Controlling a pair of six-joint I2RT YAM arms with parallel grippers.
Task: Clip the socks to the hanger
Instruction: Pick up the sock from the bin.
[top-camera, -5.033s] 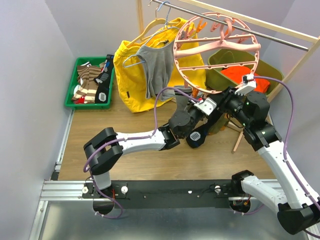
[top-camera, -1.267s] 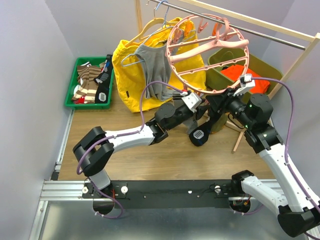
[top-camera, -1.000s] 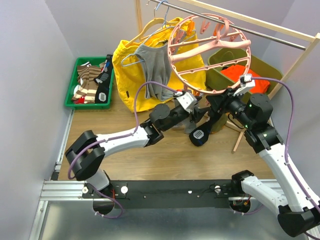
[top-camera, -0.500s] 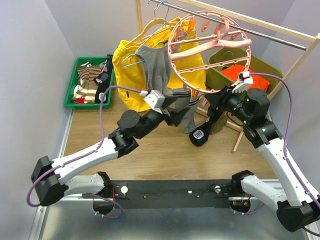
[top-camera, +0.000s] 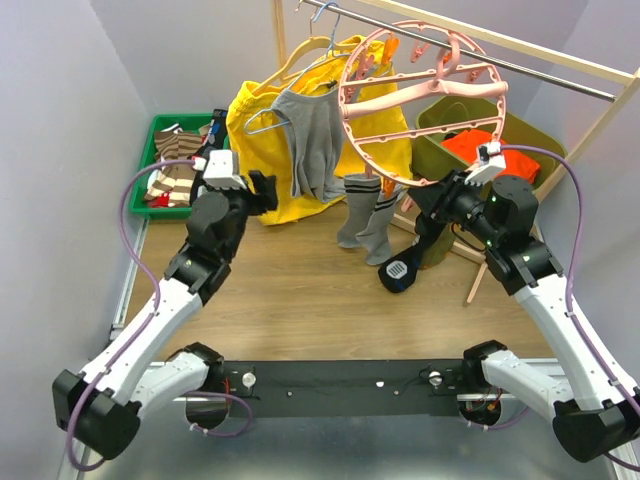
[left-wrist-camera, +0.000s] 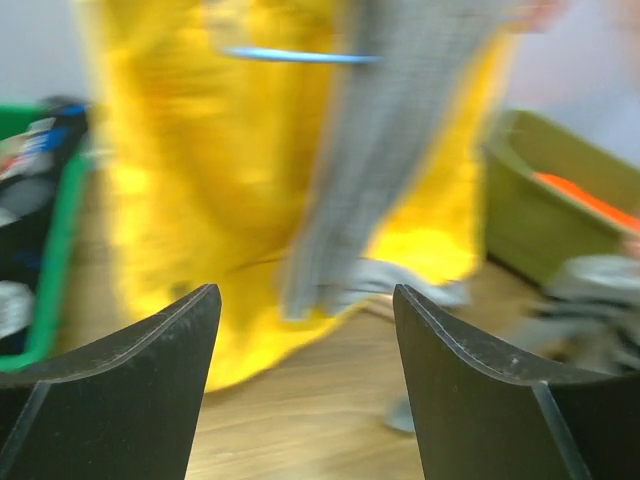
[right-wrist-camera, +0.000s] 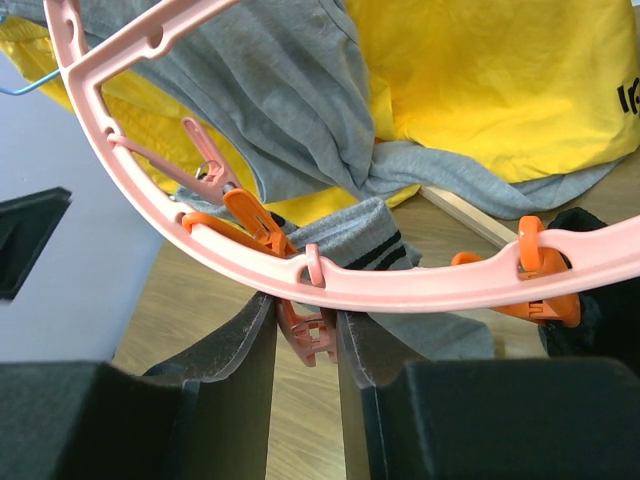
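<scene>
The pink ring hanger hangs from the rail. A pair of grey socks hangs from its lower rim, and a black sock with a white patch hangs beside them. My right gripper is at the rim's lower edge. In the right wrist view it is shut on a pink clip under the rim, next to the grey sock's cuff. My left gripper is open and empty, far left of the hanger, near the yellow jacket.
A green tray with striped socks sits at the back left. The yellow jacket and a grey shirt hang on thin hangers. An olive bin with orange cloth stands at the back right, beside the wooden rack post.
My left arm has swung away from the hanger to the left and its gripper is now empty. The grey socks now hang free from the rim. My right gripper stays at the clip.
</scene>
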